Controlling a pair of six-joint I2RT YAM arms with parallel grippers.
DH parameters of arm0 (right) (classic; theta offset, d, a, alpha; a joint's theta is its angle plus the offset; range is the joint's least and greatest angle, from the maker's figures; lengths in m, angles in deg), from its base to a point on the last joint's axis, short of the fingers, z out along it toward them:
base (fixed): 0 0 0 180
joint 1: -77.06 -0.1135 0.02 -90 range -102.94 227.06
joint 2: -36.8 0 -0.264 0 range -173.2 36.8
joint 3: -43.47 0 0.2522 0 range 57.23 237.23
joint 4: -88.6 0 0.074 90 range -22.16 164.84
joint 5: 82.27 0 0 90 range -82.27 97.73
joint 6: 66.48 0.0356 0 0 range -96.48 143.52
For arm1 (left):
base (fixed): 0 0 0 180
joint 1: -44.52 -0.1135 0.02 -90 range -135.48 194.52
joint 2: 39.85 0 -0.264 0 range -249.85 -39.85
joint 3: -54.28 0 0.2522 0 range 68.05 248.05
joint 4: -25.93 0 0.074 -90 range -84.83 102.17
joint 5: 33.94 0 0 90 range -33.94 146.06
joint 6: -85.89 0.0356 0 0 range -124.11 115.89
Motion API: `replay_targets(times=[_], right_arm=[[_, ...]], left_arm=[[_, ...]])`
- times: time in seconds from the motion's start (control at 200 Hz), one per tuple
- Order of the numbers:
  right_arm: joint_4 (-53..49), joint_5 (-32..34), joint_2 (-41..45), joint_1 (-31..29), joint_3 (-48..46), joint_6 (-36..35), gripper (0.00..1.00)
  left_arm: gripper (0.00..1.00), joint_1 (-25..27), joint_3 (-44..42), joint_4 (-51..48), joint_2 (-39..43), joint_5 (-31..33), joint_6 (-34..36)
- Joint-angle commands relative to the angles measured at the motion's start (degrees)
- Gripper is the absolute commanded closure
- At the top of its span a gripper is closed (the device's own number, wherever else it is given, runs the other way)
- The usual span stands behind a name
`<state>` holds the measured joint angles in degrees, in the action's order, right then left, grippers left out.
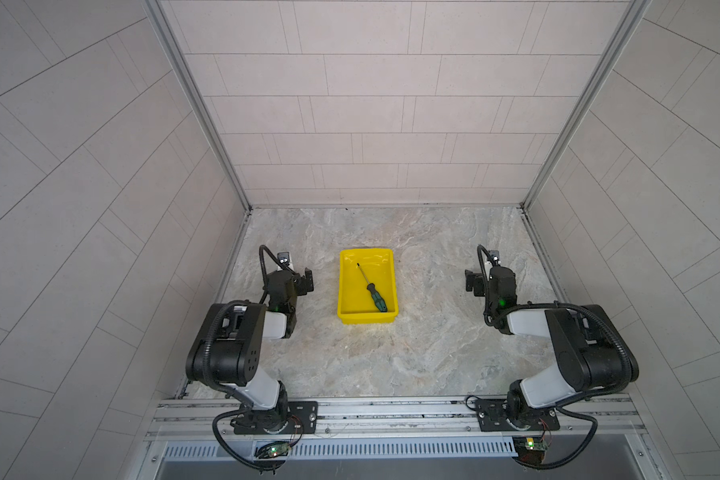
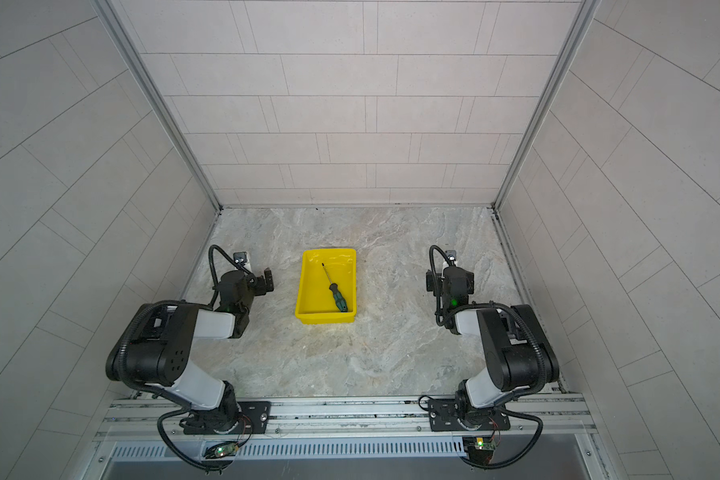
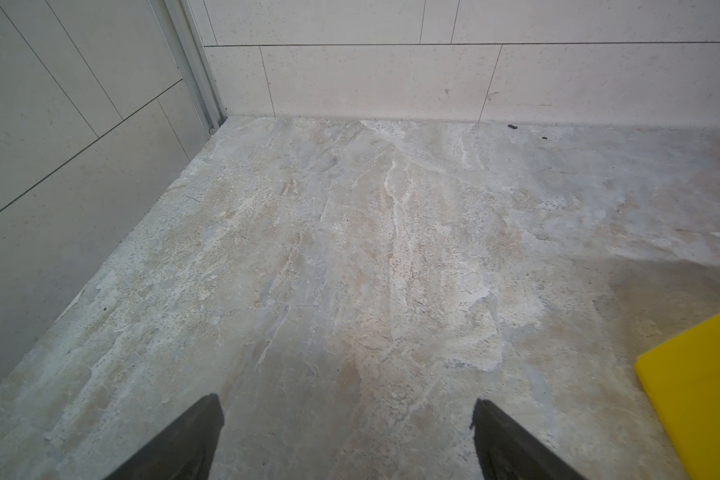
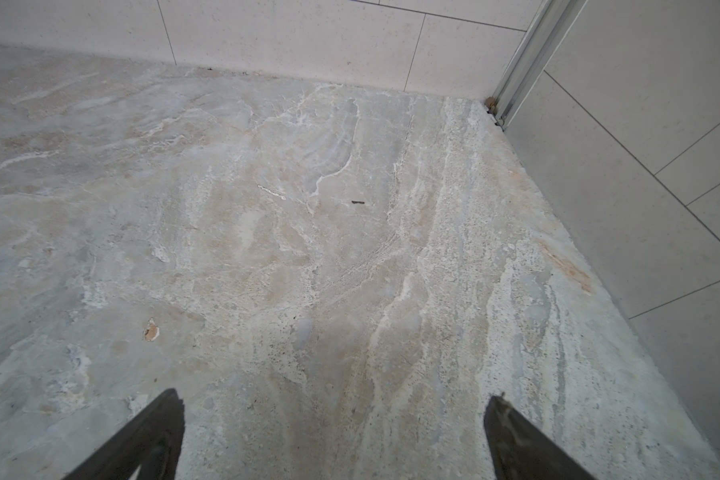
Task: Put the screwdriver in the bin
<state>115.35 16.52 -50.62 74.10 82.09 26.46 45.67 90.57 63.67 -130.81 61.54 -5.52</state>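
The screwdriver (image 1: 373, 291) (image 2: 335, 293), with a dark green handle and thin dark shaft, lies slantwise inside the bright yellow bin (image 1: 342, 291) (image 2: 303, 291) in both top views, handle toward the near wall. Left of the bin, my left gripper (image 1: 307, 281) (image 2: 269, 280) stands open and empty, apart from it. My right gripper (image 1: 470, 282) (image 2: 430, 282) is open and empty well to the bin's right. The left wrist view shows the left gripper (image 3: 346, 401) over bare table, with a corner of the bin (image 3: 699, 395) at the edge. Only table lies under the right gripper (image 4: 335, 395) in the right wrist view.
Tiled walls close in the marble-patterned table (image 1: 391, 361) at the back and both sides. An aluminium rail (image 1: 391, 409) carrying both arm bases runs along the front. A small dark speck (image 4: 357, 202) lies on the table ahead of the right gripper.
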Motion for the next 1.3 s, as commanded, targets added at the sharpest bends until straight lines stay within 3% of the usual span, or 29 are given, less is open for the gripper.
replay_targets(times=[0.0, 1.296], right_arm=[[0.88, 0.6, 0.98, -0.26, -0.13, -1.08, 0.0], [3.88, 1.27, 1.31, -1.53, -1.74, -2.55, 0.01]], left_arm=[[0.0, 0.17, 1.13, -0.31, -0.05, 0.33, 0.96], [0.0, 0.9, 0.5, 0.71, 0.22, 1.73, 1.41]])
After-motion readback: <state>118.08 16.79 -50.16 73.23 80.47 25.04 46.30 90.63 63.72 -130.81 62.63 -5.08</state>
